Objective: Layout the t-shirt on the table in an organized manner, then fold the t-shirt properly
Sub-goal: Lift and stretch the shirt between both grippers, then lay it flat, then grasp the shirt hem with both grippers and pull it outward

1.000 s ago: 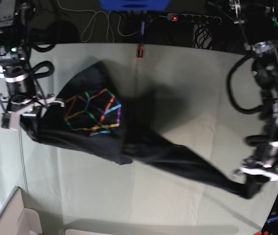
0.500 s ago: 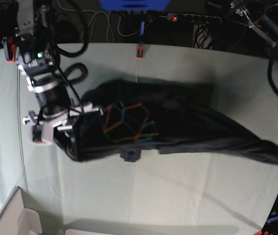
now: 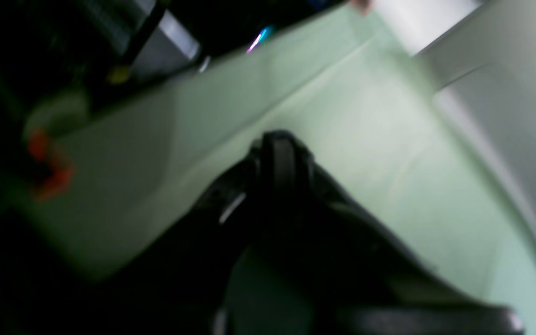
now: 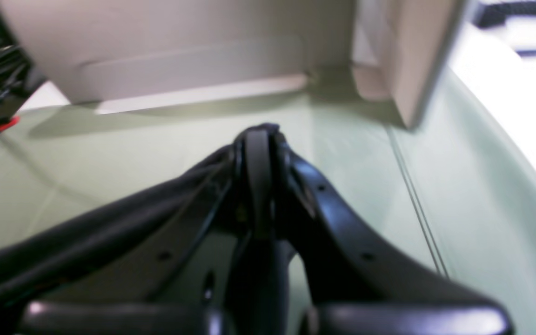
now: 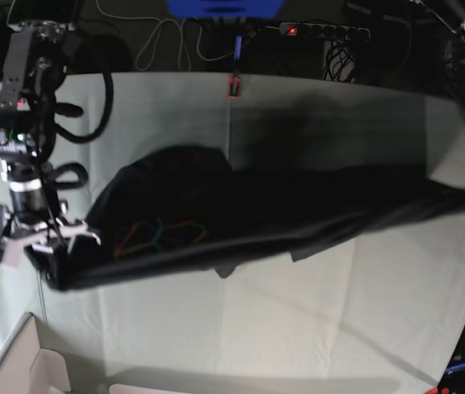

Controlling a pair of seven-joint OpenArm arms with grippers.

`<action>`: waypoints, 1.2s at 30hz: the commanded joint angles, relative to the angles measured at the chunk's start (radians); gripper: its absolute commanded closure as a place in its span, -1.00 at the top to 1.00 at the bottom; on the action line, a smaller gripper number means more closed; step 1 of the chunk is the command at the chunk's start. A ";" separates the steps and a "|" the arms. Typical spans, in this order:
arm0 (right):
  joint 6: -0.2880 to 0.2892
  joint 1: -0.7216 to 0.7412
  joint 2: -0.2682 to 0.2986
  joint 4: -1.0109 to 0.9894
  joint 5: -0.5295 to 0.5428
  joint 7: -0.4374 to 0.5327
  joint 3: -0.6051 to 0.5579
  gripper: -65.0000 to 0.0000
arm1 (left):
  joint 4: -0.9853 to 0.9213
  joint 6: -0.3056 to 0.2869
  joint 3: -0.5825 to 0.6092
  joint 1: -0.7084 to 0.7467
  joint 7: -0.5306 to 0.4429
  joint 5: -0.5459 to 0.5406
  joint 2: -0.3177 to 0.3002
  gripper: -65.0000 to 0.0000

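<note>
Since half a second back, the right arm has swung out toward the left edge of the base view, and the t-shirt (image 5: 281, 217) has been drawn into one long black band running from lower left clear to the right edge. Its rainbow line graphic (image 5: 158, 235) now shows squashed and dim, low on the left part of the cloth. It is one shirt, soft and matte, sagging in broad folds with a dark shadow behind it on the table (image 5: 298, 320), whose pale grey-green cover carries faint creases. The right gripper (image 5: 49, 256) sits at the shirt's left end, pinched tight on the fabric. The left gripper is off the right edge of this view. One cardboard box (image 5: 19, 365) pokes in at the lower left corner, and one power strip (image 5: 324, 31) lies along the top.

From the left wrist, everything is blurred. The left gripper (image 3: 278, 153) shows as one rounded black tip in mid-frame, its jaws pressed together on a bunch of black cloth that spreads down to the bottom of the frame, over the green cover.

From the right wrist, the right gripper's two smooth black fingers (image 4: 256, 186) meet with no gap at centre frame, a black fold of the shirt clamped there and trailing to the lower left. The box's pale, flat flaps fill the top.
</note>
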 commanded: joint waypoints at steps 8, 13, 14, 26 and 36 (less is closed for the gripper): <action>0.003 -0.268 0.005 0.010 0.088 0.053 0.078 -1.00 | -0.091 0.001 0.001 0.069 -0.017 -0.017 0.033 -0.99; 0.003 -0.363 0.009 -0.001 0.087 0.086 0.003 -1.00 | -0.065 0.001 0.001 0.067 -0.009 -0.019 0.063 -0.98; 0.003 -0.371 0.012 -0.011 0.087 0.085 -0.003 -1.00 | -0.054 0.001 0.003 0.069 -0.009 -0.019 0.063 -0.97; 0.003 -0.415 0.055 0.032 0.088 0.099 0.072 -0.18 | 0.102 -0.001 0.017 0.064 0.218 -0.106 0.045 -0.97; 0.003 -0.414 0.062 0.041 0.088 0.099 0.098 -0.17 | 0.111 0.010 0.021 -0.049 0.220 -0.238 0.065 -0.97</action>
